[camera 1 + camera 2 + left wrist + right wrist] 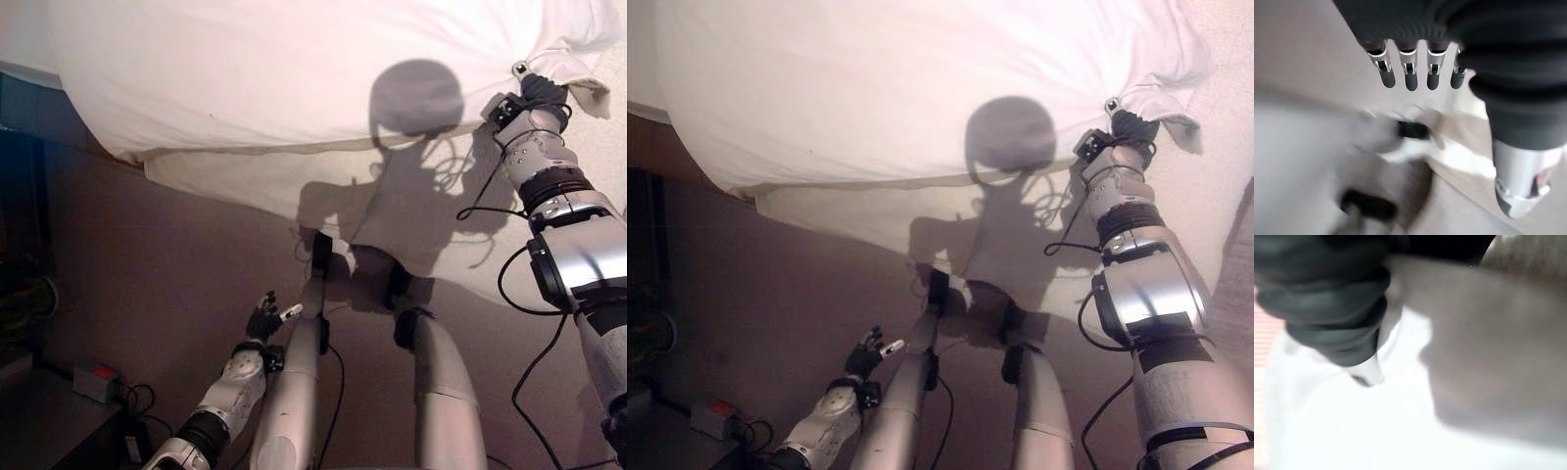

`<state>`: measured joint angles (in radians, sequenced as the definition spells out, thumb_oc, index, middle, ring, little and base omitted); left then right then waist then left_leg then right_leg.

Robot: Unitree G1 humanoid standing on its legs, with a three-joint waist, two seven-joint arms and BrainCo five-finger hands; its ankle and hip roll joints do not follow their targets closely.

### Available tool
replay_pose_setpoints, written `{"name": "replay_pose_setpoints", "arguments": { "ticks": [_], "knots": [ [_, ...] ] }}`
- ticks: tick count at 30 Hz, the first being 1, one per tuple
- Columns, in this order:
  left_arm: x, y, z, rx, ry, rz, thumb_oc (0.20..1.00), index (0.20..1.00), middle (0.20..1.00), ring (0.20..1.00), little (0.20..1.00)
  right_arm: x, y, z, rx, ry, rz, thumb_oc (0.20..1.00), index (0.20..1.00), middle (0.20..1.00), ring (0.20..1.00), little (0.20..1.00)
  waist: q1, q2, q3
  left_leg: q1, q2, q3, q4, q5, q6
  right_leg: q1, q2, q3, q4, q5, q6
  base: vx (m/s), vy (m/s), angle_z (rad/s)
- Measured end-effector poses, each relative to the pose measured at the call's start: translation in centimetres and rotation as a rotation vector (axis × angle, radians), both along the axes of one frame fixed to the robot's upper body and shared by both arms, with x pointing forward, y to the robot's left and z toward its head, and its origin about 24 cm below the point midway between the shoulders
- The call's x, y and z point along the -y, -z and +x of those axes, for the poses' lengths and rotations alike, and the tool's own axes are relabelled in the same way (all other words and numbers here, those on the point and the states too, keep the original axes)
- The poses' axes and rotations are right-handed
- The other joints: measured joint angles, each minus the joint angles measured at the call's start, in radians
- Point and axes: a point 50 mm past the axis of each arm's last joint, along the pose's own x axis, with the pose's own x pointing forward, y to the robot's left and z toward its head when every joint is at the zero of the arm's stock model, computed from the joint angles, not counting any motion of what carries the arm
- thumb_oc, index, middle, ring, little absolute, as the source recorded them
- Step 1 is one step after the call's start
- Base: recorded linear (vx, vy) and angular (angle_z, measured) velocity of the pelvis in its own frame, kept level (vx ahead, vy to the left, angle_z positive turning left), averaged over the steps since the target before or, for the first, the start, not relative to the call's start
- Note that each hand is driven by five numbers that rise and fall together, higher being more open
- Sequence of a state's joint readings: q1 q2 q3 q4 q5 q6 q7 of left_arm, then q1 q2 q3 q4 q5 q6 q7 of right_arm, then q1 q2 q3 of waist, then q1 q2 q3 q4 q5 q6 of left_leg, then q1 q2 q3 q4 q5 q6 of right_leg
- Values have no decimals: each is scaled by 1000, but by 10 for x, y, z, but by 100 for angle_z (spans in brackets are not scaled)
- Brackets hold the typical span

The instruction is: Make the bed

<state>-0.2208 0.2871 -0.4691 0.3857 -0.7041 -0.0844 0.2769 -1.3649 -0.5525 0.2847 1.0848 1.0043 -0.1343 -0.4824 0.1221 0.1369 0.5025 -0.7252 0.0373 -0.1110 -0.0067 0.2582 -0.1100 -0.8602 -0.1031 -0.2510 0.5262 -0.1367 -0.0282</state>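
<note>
The bed (411, 211) looks only partly made: the white duvet (294, 69) lies broad across it, long axis running from nine to three o'clock, its near edge uneven and its three o'clock corner bunched. The right robot hand (537, 90) clutches that corner; the left robot hand (265, 318), relaxed and empty, hangs at seven o'clock.

White duvet (265, 69) spread across the bed, its right corner bunched into a gathered point.
</note>
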Motion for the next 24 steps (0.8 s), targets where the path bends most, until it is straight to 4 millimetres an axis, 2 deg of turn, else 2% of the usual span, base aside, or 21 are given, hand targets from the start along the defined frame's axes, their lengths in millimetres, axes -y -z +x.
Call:
{"name": "replay_pose_setpoints", "arguments": {
  "ticks": [1,4,5,7,9,11,17,18,21,24],
  "knots": [
    [9,-16,3,45,29,-87,1000,1000,1000,1000,1000,-13,-1,-1,49,-57,18,200,200,200,200,200,-16,0,0,0,-4,3,8,0,1,2,-3,4,-2,1,-1,-37,79,-1],
    [29,-53,13,165,129,-226,1000,1000,1000,1000,1000,-48,4,-7,150,-179,3,200,200,200,200,200,-23,-1,0,21,-10,20,15,-1,2,23,-3,26,-14,10,-3,-53,94,-11],
    [33,-58,14,180,152,-236,1000,1000,1000,1000,1000,-53,7,-7,150,-196,-2,200,200,200,200,200,-18,-1,0,30,-10,25,15,-3,4,31,-3,29,-17,11,0,-76,130,-14],
    [47,-95,19,303,289,-243,1000,1000,1000,1000,1000,-62,10,-18,210,-239,-38,200,200,200,200,200,-38,-7,0,56,-14,43,18,-14,18,54,-2,47,-27,15,5,-51,103,-13],
    [58,-120,24,388,355,-296,1000,1000,1000,1000,1000,-72,9,-21,234,-266,-103,200,200,200,200,200,-54,-8,0,88,-21,66,18,-25,30,77,2,78,-40,29,22,-27,55,-29],
    [69,-130,26,404,395,-332,1000,1000,1000,1000,1000,-82,10,-25,252,-304,-137,200,200,200,200,200,-99,-12,-1,110,-27,85,20,-34,42,99,2,102,-63,45,38,-50,79,-27],
    [109,-142,25,325,469,-532,1000,1000,1000,1000,1000,-107,10,-39,312,-407,-203,200,200,200,200,200,-130,-38,2,146,-38,121,19,-50,66,140,8,153,-129,90,67,-43,39,-28],
    [113,-141,30,295,454,-558,1000,1000,1000,1000,1000,-112,13,-39,306,-417,-229,200,200,200,200,200,-130,-61,5,159,-37,137,18,-53,69,151,10,162,-143,98,69,-27,12,-15],
    [115,-140,36,249,413,-618,1000,1000,1000,1000,1000,-111,14,-39,303,-409,-243,200,200,200,200,200,-137,-81,6,174,-38,139,15,-53,70,174,11,166,-165,108,74,-45,15,-7],
    [106,-131,49,179,272,-724,1000,1000,1000,1000,1000,-116,15,-39,300,-420,-237,200,200,200,200,200,-135,-91,9,185,-40,147,15,-58,77,185,11,176,-169,112,75,-26,-3,-6]
  ]
}}
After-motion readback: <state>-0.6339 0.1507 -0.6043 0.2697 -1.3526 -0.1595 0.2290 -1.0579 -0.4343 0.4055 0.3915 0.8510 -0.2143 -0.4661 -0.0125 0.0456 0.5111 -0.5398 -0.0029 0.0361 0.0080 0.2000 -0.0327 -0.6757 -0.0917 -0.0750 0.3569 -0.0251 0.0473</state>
